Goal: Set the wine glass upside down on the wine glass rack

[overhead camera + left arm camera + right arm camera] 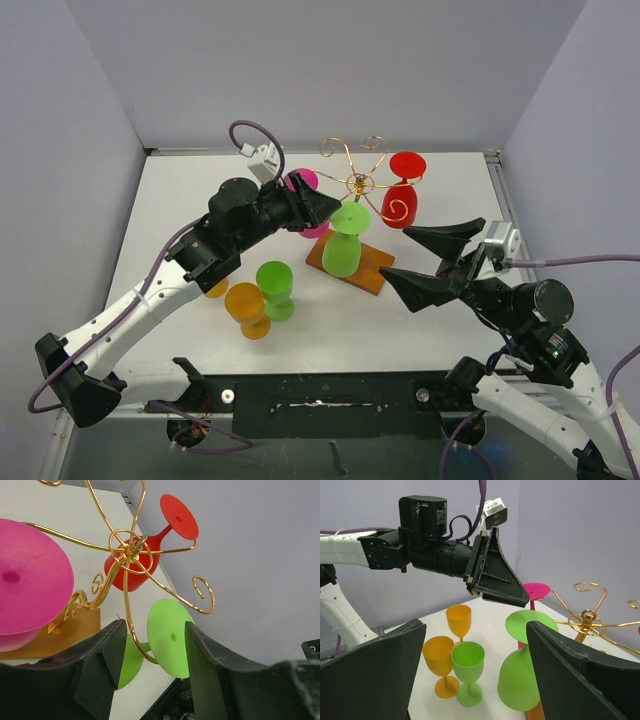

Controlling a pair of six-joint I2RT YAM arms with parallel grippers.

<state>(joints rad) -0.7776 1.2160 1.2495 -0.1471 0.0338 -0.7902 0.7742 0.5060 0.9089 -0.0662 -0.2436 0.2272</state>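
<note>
Over the white table point(340, 325) L gripper point(325, 212) & R gripper point(400, 255) hung open, empty; I reckoned L should back straight off the green glass point(27, 590) w/o snagging the rack point(358, 182).

The wine glass rack point(358, 184) stands mid-table point(445, 190). Three glasses hang upside down from it: the right-hand glass point(400, 205) on its far right, the near glass point(343, 246) over the base, and the left-hand glass point(303, 182) partly behind the left gripper point(325, 208). Near-left of the rack stand the first upright glass point(274, 286), the second upright glass point(247, 308) just beside it, and the third upright glass point(216, 289) half under the left arm. The right gripper point(395, 254) hangs just right of the base.
</note>
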